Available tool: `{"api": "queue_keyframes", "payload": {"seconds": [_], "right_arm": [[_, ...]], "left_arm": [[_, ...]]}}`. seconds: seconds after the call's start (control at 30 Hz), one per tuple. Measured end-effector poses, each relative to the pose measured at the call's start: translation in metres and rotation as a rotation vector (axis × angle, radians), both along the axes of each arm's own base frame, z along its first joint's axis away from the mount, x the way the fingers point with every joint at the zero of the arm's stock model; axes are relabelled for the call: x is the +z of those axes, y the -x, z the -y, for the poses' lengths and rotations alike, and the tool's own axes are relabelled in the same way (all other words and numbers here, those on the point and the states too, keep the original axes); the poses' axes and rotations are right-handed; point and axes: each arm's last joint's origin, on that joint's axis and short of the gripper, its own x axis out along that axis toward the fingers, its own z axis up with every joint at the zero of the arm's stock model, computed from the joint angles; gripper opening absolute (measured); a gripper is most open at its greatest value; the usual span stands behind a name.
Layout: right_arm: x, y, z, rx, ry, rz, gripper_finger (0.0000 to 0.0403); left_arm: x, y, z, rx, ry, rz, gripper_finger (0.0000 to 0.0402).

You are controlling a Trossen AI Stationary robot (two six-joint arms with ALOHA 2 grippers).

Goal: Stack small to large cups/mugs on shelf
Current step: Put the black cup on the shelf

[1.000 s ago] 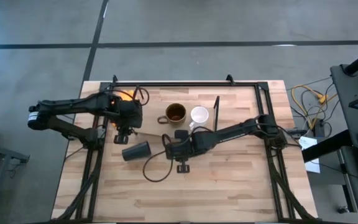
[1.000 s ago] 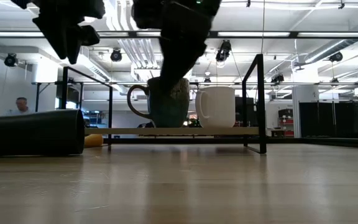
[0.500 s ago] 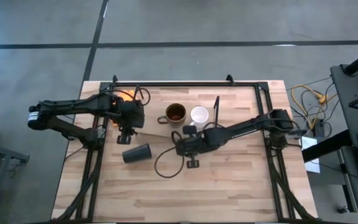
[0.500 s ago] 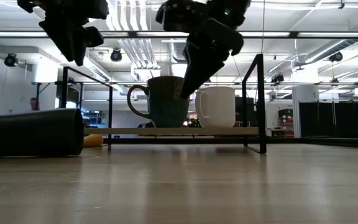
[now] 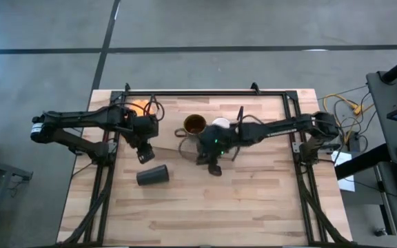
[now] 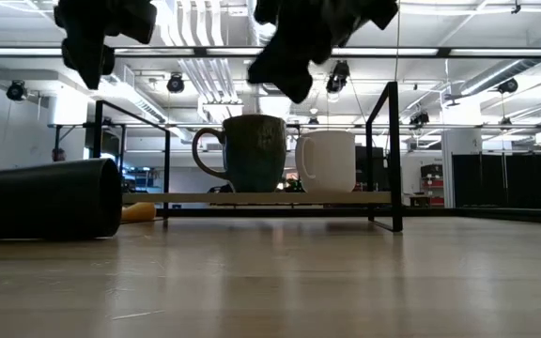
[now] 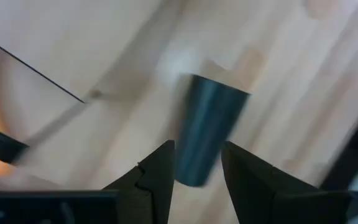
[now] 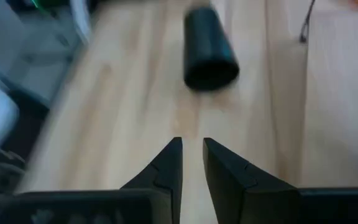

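Observation:
The dark grey-black cup (image 5: 152, 175) lies on its side on the tabletop, left of the shelf; no handle shows. It also shows in the low view (image 6: 45, 197). My left gripper (image 5: 145, 156) hovers open just above it, with the cup (image 7: 207, 134) seen beyond its fingers (image 7: 157, 177). The brown-amber mug (image 5: 194, 125) and the white mug (image 5: 220, 125) stand upright side by side on the shelf board (image 6: 270, 197). My right gripper (image 5: 202, 153) hangs over the table near the brown mug, open by a narrow gap (image 8: 191, 163), touching nothing.
An orange cloth (image 5: 138, 107) lies at the far left, behind my left gripper. The shelf's black wire end frame (image 5: 240, 117) stands beside the white mug. A loose cable (image 5: 185, 141) trails from my right arm. Bare tabletop (image 5: 205, 207) stretches toward the near edge.
My right gripper has risen, leaving the brown mug standing on the shelf. My left gripper has moved toward the near edge, over the dark cup. The dark cup has shifted a little toward the near edge.

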Motion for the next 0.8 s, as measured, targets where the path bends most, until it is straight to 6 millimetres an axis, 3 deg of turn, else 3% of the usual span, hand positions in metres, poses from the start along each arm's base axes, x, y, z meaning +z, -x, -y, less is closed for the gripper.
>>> {"api": "queue_keyframes", "payload": {"seconds": [0.13,0.23,0.37,0.57,0.7,0.8], "right_arm": [[0.018,0.003,0.015,-0.022,-0.186,0.048,0.0059],[0.02,0.003,0.014,-0.048,-0.295,0.011,0.0059],[0.018,0.001,-0.004,-0.033,-0.446,-0.056,0.0059],[0.024,-0.013,-0.029,0.046,-0.486,0.129,0.0059],[0.009,-0.024,-0.027,-0.038,-0.589,0.065,0.0059],[-0.011,-0.031,-0.031,-0.07,-0.653,-0.031,0.0059]], "left_arm": [[0.002,0.0,0.007,0.043,0.073,-0.006,0.0118],[-0.001,0.0,0.015,0.056,0.092,-0.032,0.0118],[-0.005,0.002,0.029,0.058,0.109,-0.062,0.0118],[-0.01,0.004,0.05,0.136,0.092,-0.108,0.0118],[-0.014,-0.001,0.068,0.236,0.121,-0.121,0.0118],[-0.017,-0.01,0.085,0.163,0.192,-0.09,0.0118]]}}
